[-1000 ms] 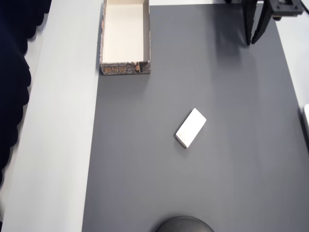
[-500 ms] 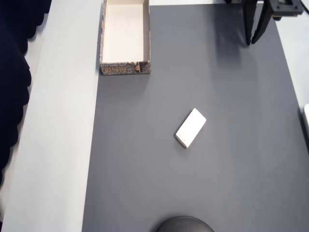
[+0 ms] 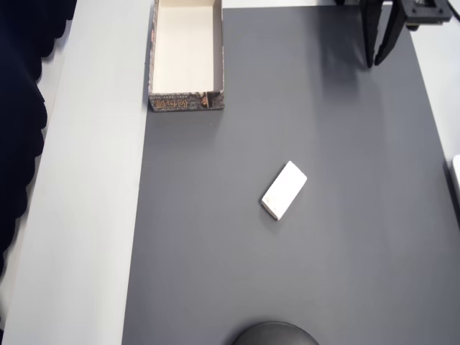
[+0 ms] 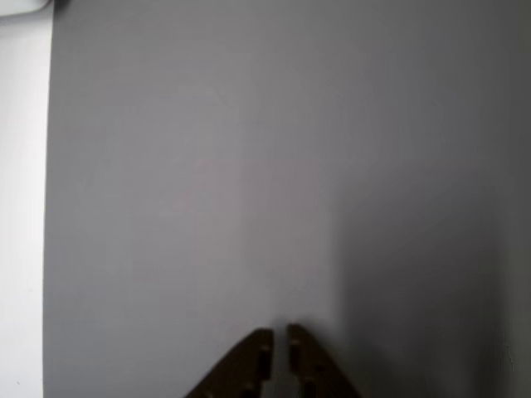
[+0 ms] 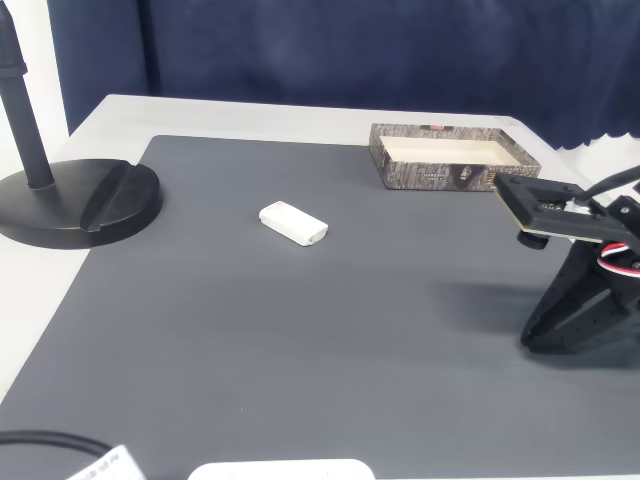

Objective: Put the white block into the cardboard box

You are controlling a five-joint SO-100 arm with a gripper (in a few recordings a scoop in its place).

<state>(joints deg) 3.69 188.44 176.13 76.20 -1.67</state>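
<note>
Gripper (image 4: 280, 348) — fingers drawn together, tips nearly touching with only a thin slit between them, holding nothing. It points down at bare mat (image 3: 345, 251) in the wrist view; in the overhead view it sits at the mat's top right corner (image 3: 379, 36), and in the fixed view low over the mat's right side (image 5: 575, 325).

Block (image 3: 284, 190) — lies flat and diagonal near the middle of the mat, well apart from the gripper, untouched.

Box (image 3: 152, 57) — at the mat's top left corner in the overhead view, open side up, cream interior bare. The block is well apart from it, toward the mat's centre.

Stand base (image 5: 80, 200) — black disc at the mat's left edge in the fixed view.

Change over the last second — none: gripper, block and box sit as they did. Judged from this, the reach has not begun; opening the fingers and travelling to the block come first.
</note>
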